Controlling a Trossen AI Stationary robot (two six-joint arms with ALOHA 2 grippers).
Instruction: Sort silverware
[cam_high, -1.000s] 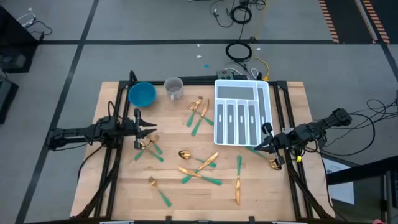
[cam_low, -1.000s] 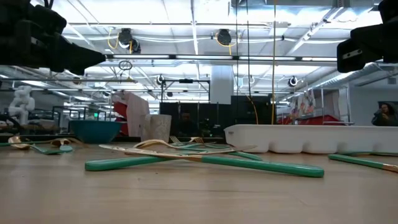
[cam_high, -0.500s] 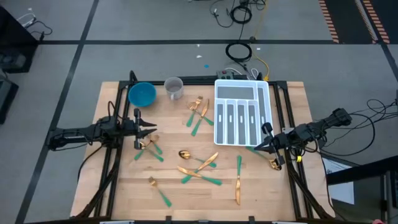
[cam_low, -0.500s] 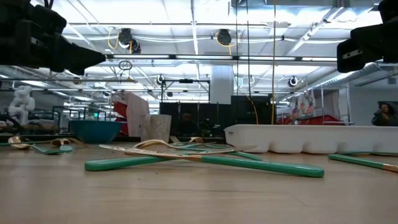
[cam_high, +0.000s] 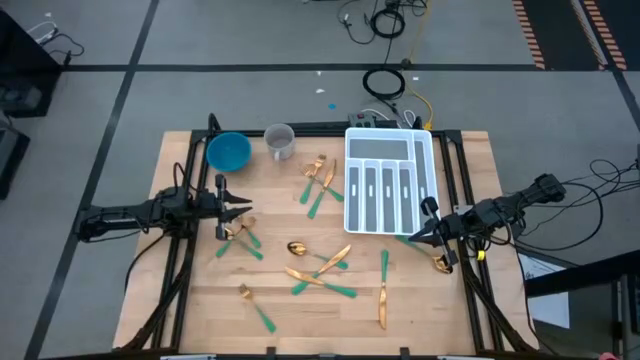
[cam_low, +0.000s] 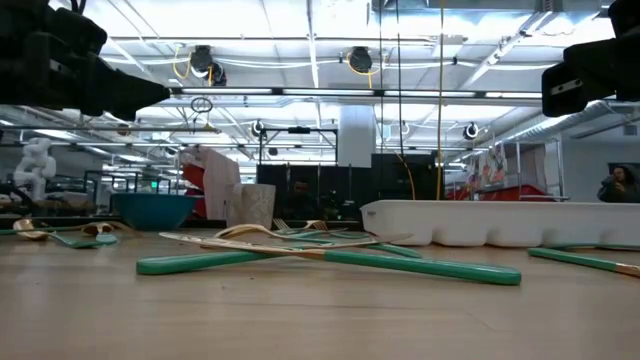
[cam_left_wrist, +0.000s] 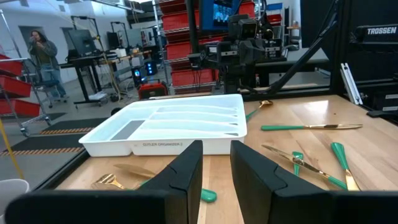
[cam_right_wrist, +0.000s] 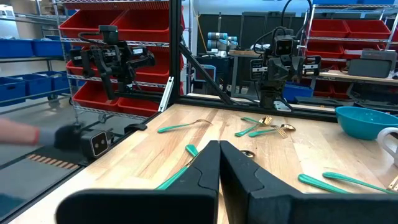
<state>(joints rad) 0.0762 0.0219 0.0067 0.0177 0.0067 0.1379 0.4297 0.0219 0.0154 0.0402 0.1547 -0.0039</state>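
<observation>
Both arms idle from my end: left gripper (cam_high: 245, 207) at 9 o'clock, fingers apart, empty; right gripper (cam_high: 415, 235) at 3 o'clock, pinched together; silverware (cam_high: 320, 272) scattered mid-table.

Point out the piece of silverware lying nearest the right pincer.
It is the gold-headed piece at the table's right edge, just beside the shut right pincer. The other silverware lies farther left, toward the table's middle.

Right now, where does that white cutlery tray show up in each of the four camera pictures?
High view: white tray at the table's far edge, right of centre.
Low view: long white wall, right of the middle.
Left wrist view: white tray ahead, beyond the fingers.
Right wrist view: not in it.
Shared landmark: the blue bowl, also in the low and right wrist views.
</observation>
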